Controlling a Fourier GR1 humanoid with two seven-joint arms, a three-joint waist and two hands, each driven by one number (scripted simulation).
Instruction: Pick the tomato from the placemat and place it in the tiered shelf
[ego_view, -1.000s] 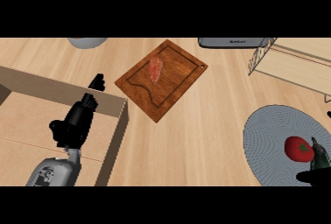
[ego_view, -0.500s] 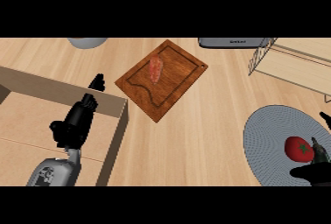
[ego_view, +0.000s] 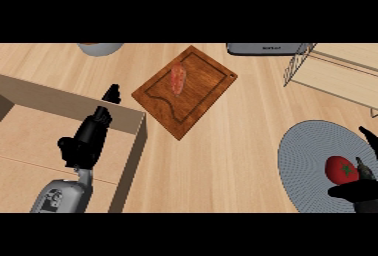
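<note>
Tomato (ego_view: 342, 169), one only, red and round with a green calyx, lies on the right part of the round grey woven placemat (ego_view: 310, 160) at the lower right of the counter. The right hand (ego_view: 359, 189) is black and stands at the tomato's right and lower side: one finger (ego_view: 367, 135) rises above the tomato at the edge of the view, and the thumb curls under it; the fingers are spread around the tomato, but contact cannot be told. One tiered shelf of wire and pale wood (ego_view: 336, 72) stands at the upper right, well apart from the placemat; nothing shows on its visible board. One brown wooden cutting board (ego_view: 193, 95) lies tilted at the centre top and carries one reddish piece of food (ego_view: 178, 79). The left hand (ego_view: 88, 140) shows at the left over a light wooden box edge (ego_view: 136, 145), with fingers straight, held together and pointing upward. One grey bowl (ego_view: 100, 47) and one dark grey appliance (ego_view: 266, 48) sit at the top edge.
</note>
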